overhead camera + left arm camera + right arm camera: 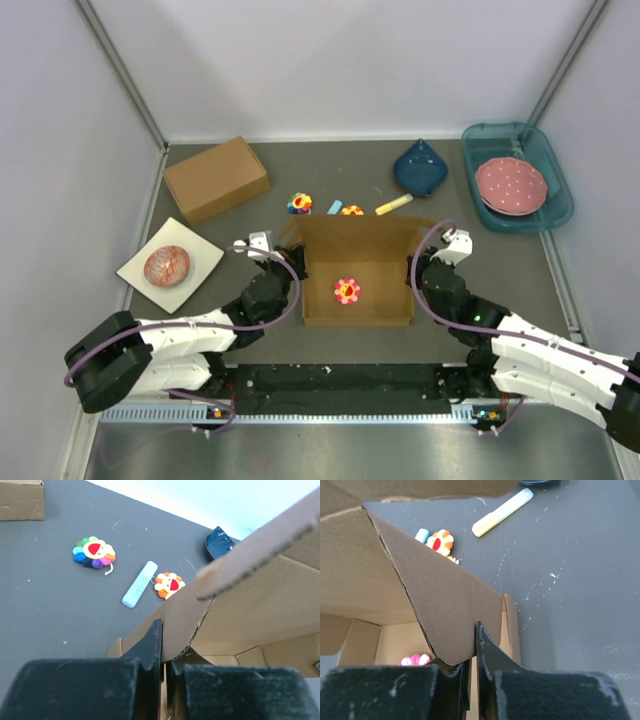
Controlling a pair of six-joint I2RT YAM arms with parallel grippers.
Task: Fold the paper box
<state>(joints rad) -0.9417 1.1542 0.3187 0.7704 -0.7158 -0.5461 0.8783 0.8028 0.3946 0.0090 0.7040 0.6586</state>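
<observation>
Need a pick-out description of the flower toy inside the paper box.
Find the open brown paper box at the middle of the table. The pink flower toy lies alone on its floor. The rainbow flower and the orange flower lie outside, on the table behind the box.

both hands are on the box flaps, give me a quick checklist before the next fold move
1. Grip of left hand on the left flap of the paper box: ok, pinched shut.
2. Grip of right hand on the right flap: ok, pinched shut.
3. Inside of the box free of things: not ok, a pink flower toy lies in it.
4. Room behind the box: not ok, the blue chalk and orange flower toy lie close behind it.
5. Tabs seated in slits: cannot tell.
</observation>
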